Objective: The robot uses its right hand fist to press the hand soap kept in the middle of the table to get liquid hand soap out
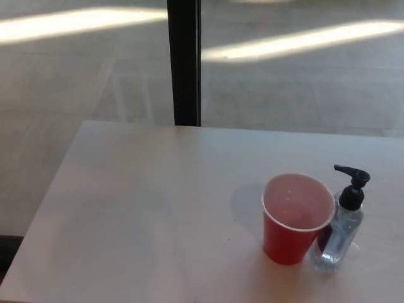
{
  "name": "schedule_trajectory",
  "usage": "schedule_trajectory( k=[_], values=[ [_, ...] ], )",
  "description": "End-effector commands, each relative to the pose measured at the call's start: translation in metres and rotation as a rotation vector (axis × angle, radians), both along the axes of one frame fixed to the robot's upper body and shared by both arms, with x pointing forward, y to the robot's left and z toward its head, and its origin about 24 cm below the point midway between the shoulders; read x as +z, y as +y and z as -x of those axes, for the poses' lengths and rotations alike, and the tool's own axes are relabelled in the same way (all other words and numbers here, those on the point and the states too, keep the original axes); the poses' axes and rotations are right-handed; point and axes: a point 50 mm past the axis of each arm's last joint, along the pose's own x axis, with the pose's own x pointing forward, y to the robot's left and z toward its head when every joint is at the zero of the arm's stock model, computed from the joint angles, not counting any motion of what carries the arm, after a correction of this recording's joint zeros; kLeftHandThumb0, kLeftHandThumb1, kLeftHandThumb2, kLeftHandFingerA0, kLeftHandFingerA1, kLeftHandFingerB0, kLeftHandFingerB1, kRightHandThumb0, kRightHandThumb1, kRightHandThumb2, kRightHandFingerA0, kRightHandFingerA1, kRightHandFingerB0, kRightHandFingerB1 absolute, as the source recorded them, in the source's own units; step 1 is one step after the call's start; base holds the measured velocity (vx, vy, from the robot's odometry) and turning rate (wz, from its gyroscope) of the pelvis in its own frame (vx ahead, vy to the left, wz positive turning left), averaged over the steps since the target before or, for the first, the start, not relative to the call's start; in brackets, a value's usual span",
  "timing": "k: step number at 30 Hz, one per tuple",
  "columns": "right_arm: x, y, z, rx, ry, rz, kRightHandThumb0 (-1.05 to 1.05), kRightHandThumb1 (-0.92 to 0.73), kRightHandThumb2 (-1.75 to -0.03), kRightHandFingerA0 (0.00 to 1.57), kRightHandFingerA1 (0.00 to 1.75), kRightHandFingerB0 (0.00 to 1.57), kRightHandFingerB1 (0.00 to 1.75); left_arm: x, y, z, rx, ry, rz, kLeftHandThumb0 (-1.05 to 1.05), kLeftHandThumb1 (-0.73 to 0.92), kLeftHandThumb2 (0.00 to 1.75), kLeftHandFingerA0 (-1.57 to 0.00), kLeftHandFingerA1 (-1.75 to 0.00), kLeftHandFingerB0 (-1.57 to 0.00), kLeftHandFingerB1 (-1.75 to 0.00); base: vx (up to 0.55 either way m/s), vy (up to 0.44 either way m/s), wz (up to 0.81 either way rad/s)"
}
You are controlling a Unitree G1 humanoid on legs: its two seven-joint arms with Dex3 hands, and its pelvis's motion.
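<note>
A pale, nearly white table fills the lower part of the head view. On its right side stands a red plastic cup, upright, with its mouth open to the camera; the inside looks pinkish and I cannot tell whether anything is in it. Just beside the cup, on the picture's right, stands the hand soap bottle. It is a small clear bottle, upright, with a black pump head on top. The nozzle of the pump points to the picture's left, toward the space above the cup rim. The lower body of the bottle is partly covered by the cup wall, and the two look to be touching or almost touching; the view does not settle which. A dark label shows on the bottle where it meets the cup. Both things throw a soft shadow on the table to the left.

Behind the far edge of the table is a grey floor with bright bands of light across it, and a dark vertical post rises from behind the table edge near the middle of the picture.

Neither robot hand shows anywhere in the view, so the state of their fingers cannot be told. Nothing is pressing on the pump.
</note>
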Motion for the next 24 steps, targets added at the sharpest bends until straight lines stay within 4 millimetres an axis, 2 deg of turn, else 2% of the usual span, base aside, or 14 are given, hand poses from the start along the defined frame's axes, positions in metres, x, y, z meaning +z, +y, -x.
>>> schedule_trajectory(
  k=[1,3,4,6,8,9,10,11,12,15,19,21,22,24],
  values=[
    [0.089,0.019,-0.04,0.065,-0.255,0.066,-0.67,-0.46,-0.74,0.86,0.63,0.66,0.64,0.005,0.01,0.006,0.06,0.048,-0.019,-0.33,0.67,1.36,-0.5,-0.88,-0.25,-0.71,0.0,0.0,0.0],
    [0.111,0.03,-0.053,0.111,-0.312,0.11,-0.54,-0.49,-0.76,1.0,0.58,0.86,0.5,0.005,0.01,0.006,0.058,0.054,-0.016,-0.32,0.67,1.35,-0.48,-0.86,-0.28,-0.73,0.0,0.0,0.0],
    [0.123,0.038,-0.06,0.136,-0.353,0.134,-0.5,-0.51,-0.72,1.03,0.55,0.92,0.48,0.004,0.01,0.006,0.077,0.052,-0.013,-0.3,0.62,1.41,-0.37,-1.13,-0.21,-0.9,0.0,0.0,0.0],
    [0.139,0.052,-0.067,0.192,-0.401,0.159,-0.44,-0.54,-0.71,1.12,0.62,0.94,0.55,0.004,0.01,0.006,0.074,0.047,-0.006,-0.32,0.65,1.41,-0.45,-1.0,-0.19,-0.78,0.0,0.0,0.0],
    [0.156,0.072,-0.075,0.304,-0.463,0.194,-0.36,-0.62,-0.78,1.08,1.03,0.86,0.79,0.004,0.01,0.006,0.078,0.047,-0.01,-0.31,0.65,1.38,-0.36,-1.12,-0.19,-0.87,0.0,0.0,0.0],
    [0.156,0.073,-0.075,0.309,-0.463,0.193,-0.36,-0.62,-0.78,1.08,1.03,0.86,0.79,0.004,0.01,0.007,0.079,0.05,-0.011,-0.31,0.65,1.38,-0.36,-1.12,-0.19,-0.87,0.0,0.0,0.0],
    [0.163,0.083,-0.08,0.36,-0.48,0.177,-0.21,-0.66,-0.85,0.98,1.57,0.77,1.06,0.004,0.01,0.007,0.089,0.043,-0.002,-0.32,0.68,1.38,-0.41,-0.95,-0.15,-0.74,0.0,0.0,0.0],
    [0.168,0.091,-0.085,0.406,-0.497,0.169,-0.08,-0.65,-1.09,0.97,1.75,0.79,1.26,0.004,0.01,0.007,0.092,0.035,0.005,-0.3,0.67,1.39,-0.39,-0.96,-0.14,-0.74,0.0,0.0,0.0],
    [0.169,0.092,-0.086,0.417,-0.5,0.167,-0.08,-0.65,-1.09,0.97,1.75,0.79,1.26,0.004,0.01,0.007,0.092,0.033,0.007,-0.3,0.67,1.39,-0.39,-0.96,-0.14,-0.74,0.0,0.0,0.0],
    [0.171,0.113,-0.096,0.541,-0.499,0.187,-0.05,-0.63,-1.36,1.08,1.75,0.67,1.72,0.002,0.01,0.01,0.098,0.043,0.006,-0.31,0.68,1.37,-0.4,-0.96,-0.15,-0.75,0.0,0.0,0.0],
    [0.164,0.131,-0.107,0.669,-0.48,0.165,-0.12,-0.56,-1.39,1.08,1.75,0.64,1.73,0.003,0.009,0.013,0.095,0.053,-0.003,-0.29,0.67,1.43,-0.47,-1.13,-0.16,-0.83,0.0,0.0,0.0],
    [0.16,0.141,-0.111,0.741,-0.452,0.161,-0.15,-0.56,-1.31,1.07,1.75,0.66,1.74,0.002,0.01,0.014,0.112,0.043,0.006,-0.16,0.8,1.38,-0.42,-0.8,-0.29,-0.72,0.0,0.0,0.0],
    [0.159,0.147,-0.112,0.774,-0.441,0.168,-0.15,-0.58,-1.27,1.06,1.75,0.7,1.75,0.002,0.009,0.013,0.112,0.047,0.003,-0.26,0.71,1.38,-0.42,-1.06,-0.16,-0.81,0.0,0.0,0.0],
    [0.156,0.157,-0.115,0.827,-0.438,0.168,-0.16,-0.58,-1.23,1.06,1.75,0.74,1.67,0.002,0.01,0.014,0.112,0.048,0.004,-0.29,0.69,1.41,-0.42,-1.05,-0.18,-0.83,0.0,0.0,0.0]
  ],
)
